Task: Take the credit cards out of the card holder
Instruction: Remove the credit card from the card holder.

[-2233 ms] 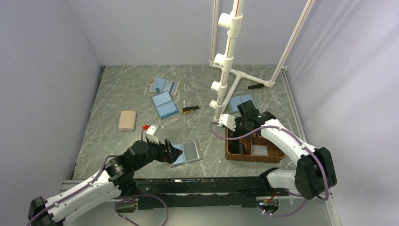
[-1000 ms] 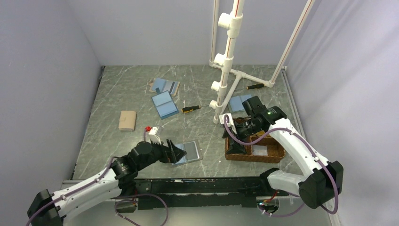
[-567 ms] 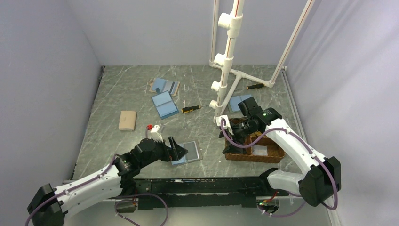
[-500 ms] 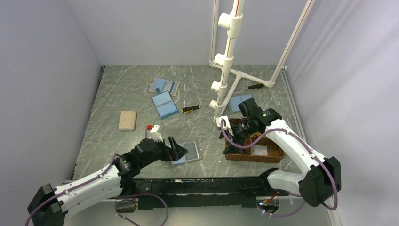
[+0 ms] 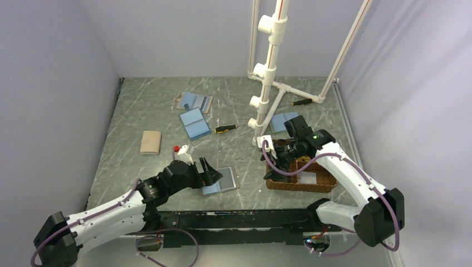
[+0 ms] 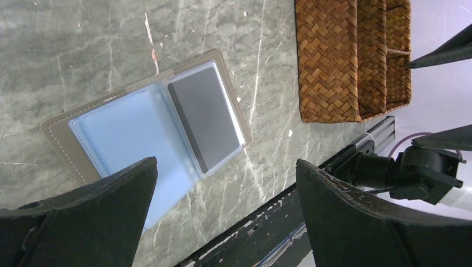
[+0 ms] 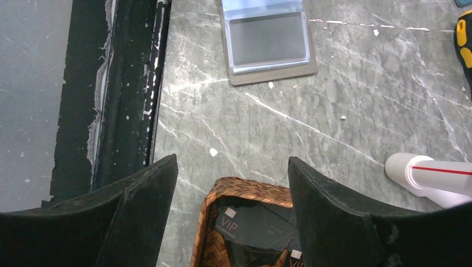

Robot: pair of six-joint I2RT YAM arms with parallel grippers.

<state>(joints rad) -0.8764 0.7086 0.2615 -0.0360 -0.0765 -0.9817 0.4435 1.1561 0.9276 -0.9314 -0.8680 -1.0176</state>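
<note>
The card holder point(image 6: 119, 130) lies open on the marble table, light blue inside with a tan edge. A grey credit card point(image 6: 205, 123) sits in its right sleeve. My left gripper point(image 6: 225, 164) hovers over its near edge, open and touching nothing; from above it point(image 5: 210, 173) is at the holder's point(image 5: 222, 179) left side. My right gripper point(image 7: 231, 162) hangs open and empty over the corner of the wicker tray point(image 7: 245, 186). Black VIP credit cards point(image 7: 253, 222) lie in that tray. The holder point(image 7: 270, 41) and its grey card point(image 7: 269, 38) show ahead of it.
Two more open blue holders point(image 5: 195, 102) point(image 5: 194, 123) and a closed tan one point(image 5: 151, 142) lie farther back. A white pipe stand point(image 5: 267, 72) rises just behind the tray point(image 5: 300, 187), with a further blue holder point(image 5: 280, 118) beside it. Two screwdrivers point(image 5: 225, 129) point(image 5: 302, 102) lie on the table.
The right gripper has drawn back and up a little from inside the tray. The left gripper has edged slightly toward the far side. The left stays open; the right has opened from nearly shut.
</note>
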